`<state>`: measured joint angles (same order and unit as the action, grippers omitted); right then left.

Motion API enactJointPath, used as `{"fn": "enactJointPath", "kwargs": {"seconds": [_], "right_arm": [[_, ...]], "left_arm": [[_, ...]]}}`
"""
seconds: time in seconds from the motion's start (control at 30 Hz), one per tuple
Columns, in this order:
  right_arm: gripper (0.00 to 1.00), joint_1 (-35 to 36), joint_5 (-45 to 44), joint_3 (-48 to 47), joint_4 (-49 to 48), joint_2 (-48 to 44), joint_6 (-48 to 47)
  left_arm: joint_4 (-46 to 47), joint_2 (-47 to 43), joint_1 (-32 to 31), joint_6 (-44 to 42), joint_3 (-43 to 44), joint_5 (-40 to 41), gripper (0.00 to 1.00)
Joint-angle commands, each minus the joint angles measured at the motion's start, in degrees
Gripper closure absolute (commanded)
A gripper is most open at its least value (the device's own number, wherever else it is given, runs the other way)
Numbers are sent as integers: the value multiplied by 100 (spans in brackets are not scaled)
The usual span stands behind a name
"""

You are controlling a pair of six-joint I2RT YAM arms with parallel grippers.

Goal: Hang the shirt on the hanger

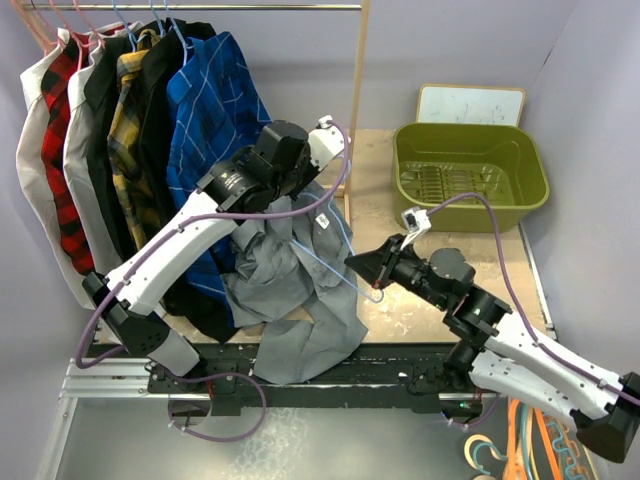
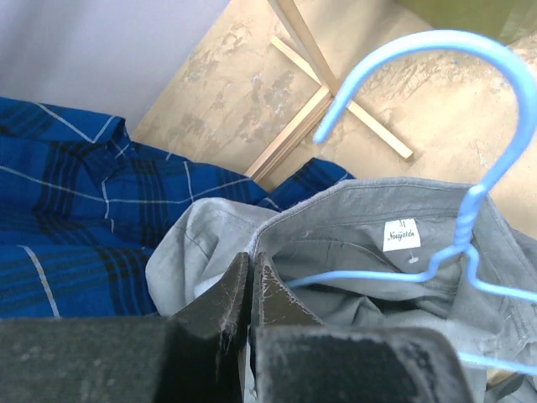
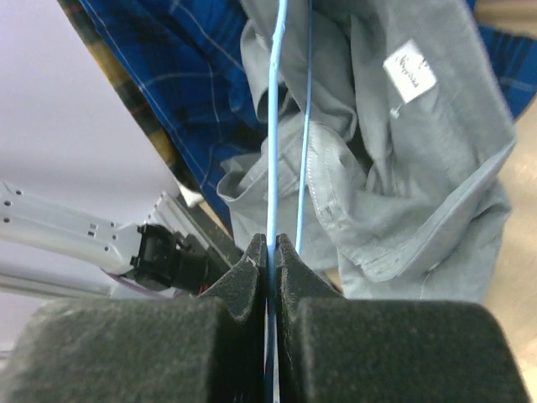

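Observation:
The light-grey shirt [image 1: 290,290] hangs bunched in mid-air in front of the clothes rack. My left gripper [image 1: 295,172] is shut on the edge of its collar, seen up close in the left wrist view [image 2: 250,264]. The shirt [image 2: 352,227] shows its white neck label there. The light-blue wire hanger [image 1: 340,258] sits partly inside the neck opening, its hook [image 2: 470,50] sticking up above the collar. My right gripper [image 1: 366,262] is shut on the hanger's wire, as the right wrist view [image 3: 270,248] shows. The hanger wire [image 3: 275,126] runs up beside the shirt [image 3: 419,168].
A rack with several hung shirts stands at the left, the blue checked shirt [image 1: 210,110] nearest. A wooden post [image 1: 357,100] rises behind the shirt. A green basin [image 1: 470,175] sits at back right. Orange hangers [image 1: 530,440] lie at bottom right.

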<state>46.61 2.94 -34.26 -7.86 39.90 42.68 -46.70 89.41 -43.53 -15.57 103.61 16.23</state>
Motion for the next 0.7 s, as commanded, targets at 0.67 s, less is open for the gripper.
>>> {"fn": "enactJointPath", "kwargs": {"seconds": [0.67], "right_arm": [[100, 567, -1414, 338, -2258, 112, -96]], "left_arm": [[-560, -382, 282, 528, 489, -2051, 100]]}}
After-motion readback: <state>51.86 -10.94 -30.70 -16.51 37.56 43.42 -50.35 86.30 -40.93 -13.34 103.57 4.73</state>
